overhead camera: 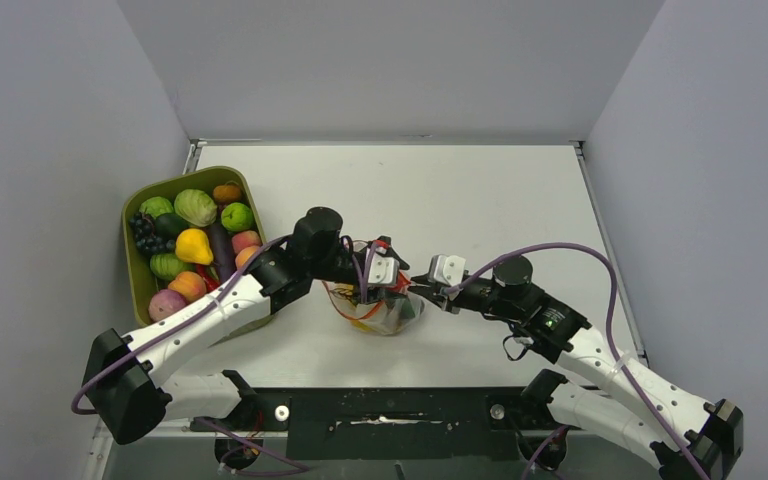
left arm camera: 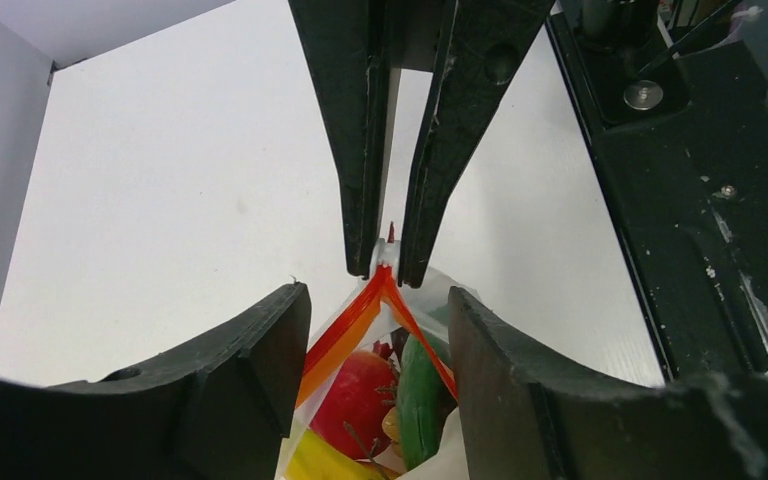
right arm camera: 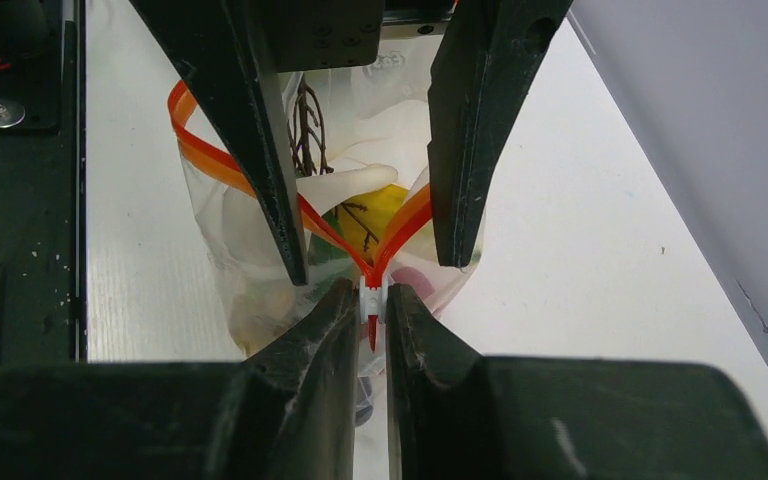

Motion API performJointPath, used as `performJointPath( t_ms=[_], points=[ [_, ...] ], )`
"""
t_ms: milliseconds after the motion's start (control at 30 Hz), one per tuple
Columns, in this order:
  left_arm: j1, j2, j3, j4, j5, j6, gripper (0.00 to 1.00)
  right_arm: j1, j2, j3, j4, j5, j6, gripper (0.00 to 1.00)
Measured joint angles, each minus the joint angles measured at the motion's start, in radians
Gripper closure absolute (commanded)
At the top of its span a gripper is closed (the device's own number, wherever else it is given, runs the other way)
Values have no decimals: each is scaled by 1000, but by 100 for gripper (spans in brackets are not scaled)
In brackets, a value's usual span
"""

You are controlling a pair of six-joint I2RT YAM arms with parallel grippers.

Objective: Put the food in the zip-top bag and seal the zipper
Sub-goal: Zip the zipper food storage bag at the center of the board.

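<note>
so my right gripper (right arm camera: 370,292) is clamped on the zipper (left arm camera: 345,332) at its joined end, the V opening toward my left gripper (right arm camera: 372,268), spread wide astride the zip-top bag (right arm camera: 230,250).

Place: probably a robot lab test cell
Walls: plain grey panels (overhead camera: 50,150) on three sides
Surface: bare white table (overhead camera: 480,200)

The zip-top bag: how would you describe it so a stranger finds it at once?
On the white table, look at mid-width, toward the near edge. The zip-top bag sits there, right of the green tray. It alone is clear plastic, with a red-orange zipper pinched by the right gripper.
</note>
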Motion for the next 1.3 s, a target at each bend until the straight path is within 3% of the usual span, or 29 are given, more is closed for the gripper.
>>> performJointPath(
  t_ms=[100,167,233,333,433,733,1300],
  points=[
    [0,0,0,-15,-17,15,64,-5,-1,0,-3,-8,-1,100],
    [0,0,0,-28,-27,25,82,-5,-5,0,-6,-7,-1,100],
    [0,0,0,-40,-35,29,99,-5,-11,0,-8,-7,0,94],
    [-2,0,1,-46,-37,27,100,-5,-26,-14,9,-3,14,78],
    [-4,0,1,-59,-37,21,100,-5,-53,-51,49,-3,43,72],
    [-4,-31,1,-78,-34,0,100,-5,-100,-121,126,-3,90,69],
    [-4,-37,-6,-77,-13,-14,100,-5,-75,-137,177,-5,102,77]
  ],
)
